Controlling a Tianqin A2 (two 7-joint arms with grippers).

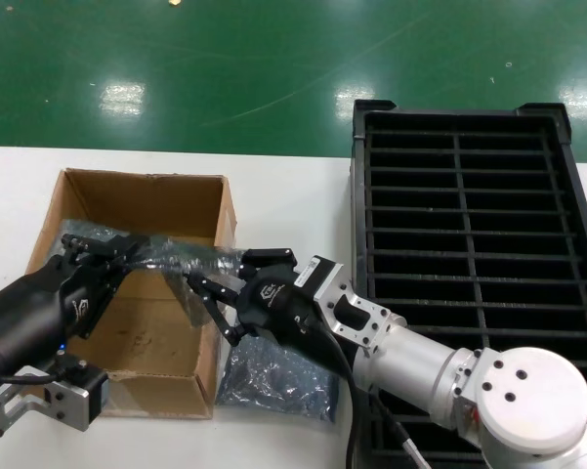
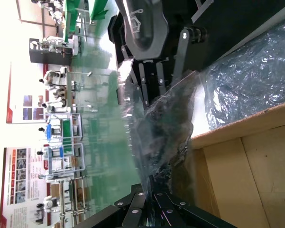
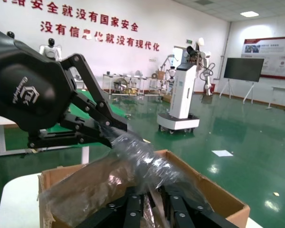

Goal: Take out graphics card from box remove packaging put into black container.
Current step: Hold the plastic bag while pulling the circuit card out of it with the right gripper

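The packaging (image 1: 176, 256), a crinkly translucent bag, is stretched in the air over the open brown box (image 1: 142, 195) and its right wall. My left gripper (image 1: 125, 250) is shut on one end and my right gripper (image 1: 197, 283) is closing on the other. In the left wrist view the bag (image 2: 156, 123) runs from my left gripper (image 2: 154, 192) up to the right gripper (image 2: 147, 80). The right wrist view shows the bag (image 3: 133, 161) between my right gripper (image 3: 154, 190) and the left gripper (image 3: 111, 137). The graphics card cannot be made out clearly. The black container (image 1: 361, 195) lies at the right.
A second crumpled bag (image 1: 278, 381) lies on the white table (image 1: 293, 195) just right of the box, under my right arm, and shows in the left wrist view as well (image 2: 246, 76). The container's slot rows look empty. Green floor lies beyond the table's far edge.
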